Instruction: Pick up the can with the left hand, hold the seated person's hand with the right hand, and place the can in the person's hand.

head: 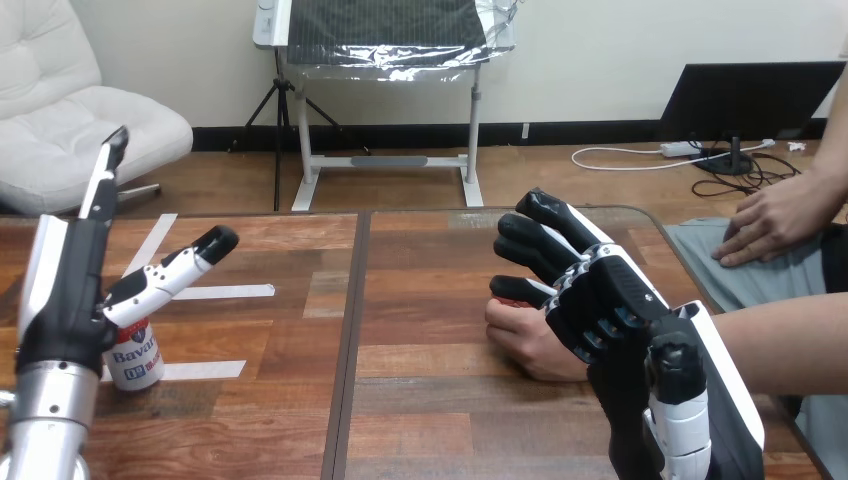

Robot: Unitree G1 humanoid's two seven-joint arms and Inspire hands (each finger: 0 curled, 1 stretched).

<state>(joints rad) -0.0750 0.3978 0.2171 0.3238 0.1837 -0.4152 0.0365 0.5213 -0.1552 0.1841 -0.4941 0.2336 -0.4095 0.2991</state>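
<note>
Wooden table [430, 400]: left hand [130, 290], fingers [190, 262] open, beside upright can [135, 362]; right hand [610, 300] over person's hand [530, 345], hold unclear.

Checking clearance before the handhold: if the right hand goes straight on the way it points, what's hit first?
Probably nothing: the right hand points far-left over the bare wooden table, free up to its far edge. The person's hand sits low beside its fingers, not ahead, though depth is unclear.

One can [133, 360]; two robot hands [66, 290] [612, 300]
</note>
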